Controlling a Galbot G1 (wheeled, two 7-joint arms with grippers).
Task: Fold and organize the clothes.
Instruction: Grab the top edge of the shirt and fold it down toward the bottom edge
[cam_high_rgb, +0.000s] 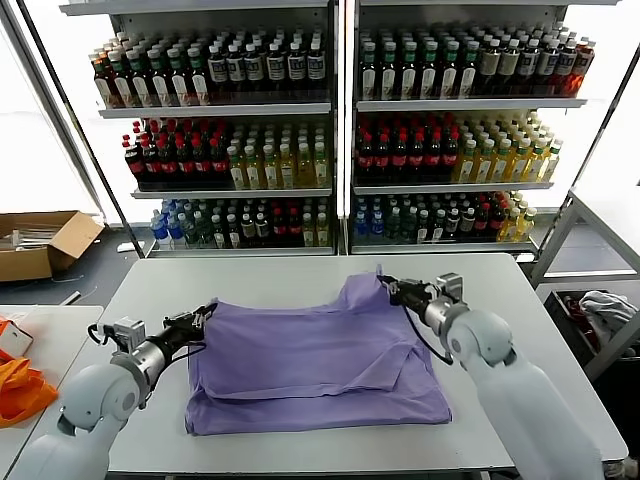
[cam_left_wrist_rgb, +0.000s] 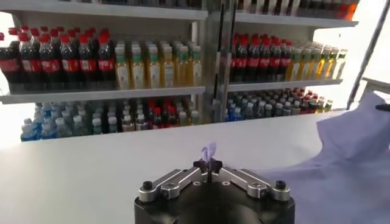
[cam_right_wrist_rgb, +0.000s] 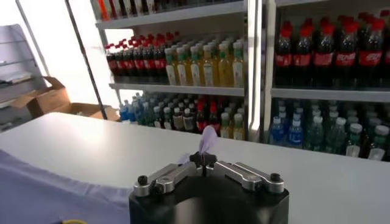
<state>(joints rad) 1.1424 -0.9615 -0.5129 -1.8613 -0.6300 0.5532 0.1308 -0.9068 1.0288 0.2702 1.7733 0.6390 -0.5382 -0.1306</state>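
T-shirt (cam_high_rgb: 315, 360) lay spread between both arms, long axis left-right; left gripper (cam_high_rgb: 205, 316) pinched left far corner, right gripper (cam_high_rgb: 390, 291) pinched raised right far corner

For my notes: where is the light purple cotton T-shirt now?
In the head view the light purple cotton T-shirt lies mid-table, pinched between the left gripper and the right gripper.
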